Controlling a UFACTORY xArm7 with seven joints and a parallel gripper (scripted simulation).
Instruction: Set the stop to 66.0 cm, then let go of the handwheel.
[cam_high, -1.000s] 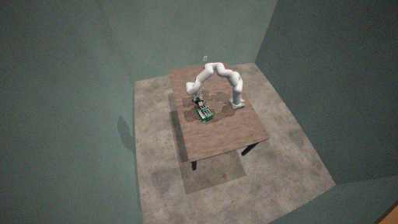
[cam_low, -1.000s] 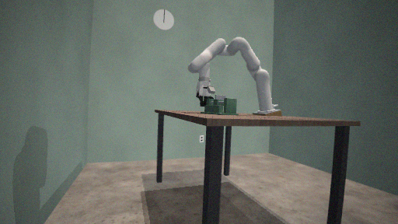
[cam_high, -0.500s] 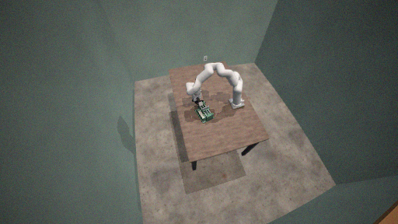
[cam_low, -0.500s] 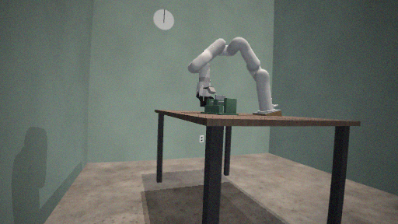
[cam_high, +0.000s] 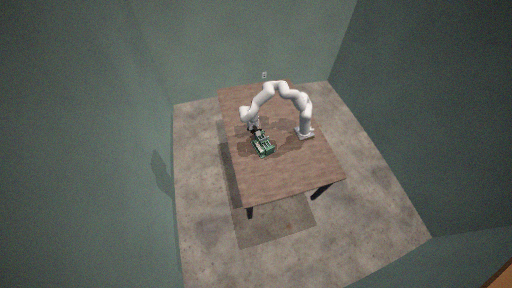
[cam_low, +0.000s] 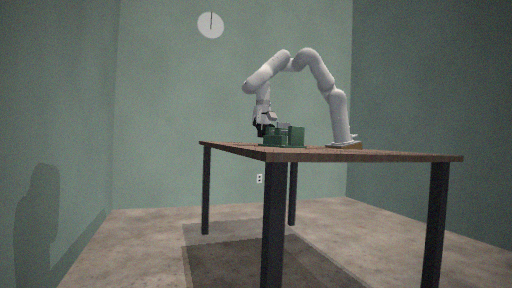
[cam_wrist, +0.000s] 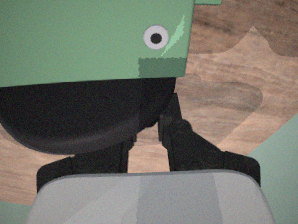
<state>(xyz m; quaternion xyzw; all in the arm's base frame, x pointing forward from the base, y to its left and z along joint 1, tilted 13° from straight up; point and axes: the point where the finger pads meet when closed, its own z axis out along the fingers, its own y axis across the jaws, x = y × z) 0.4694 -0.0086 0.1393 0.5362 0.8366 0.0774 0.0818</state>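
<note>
The green stop fixture stands on the wooden table, near its left edge. Its black handwheel sits at the fixture's end that faces the arm. In the wrist view it fills the left middle, just below the green body. My gripper is at that end, pointing down, and is shut on the handwheel. Its dark fingers grip the wheel's rim. The scale and the stop's position are hidden from me.
The white arm arches over the table from its base at the right of the fixture. The table's left edge is close to the gripper. A clock hangs on the back wall.
</note>
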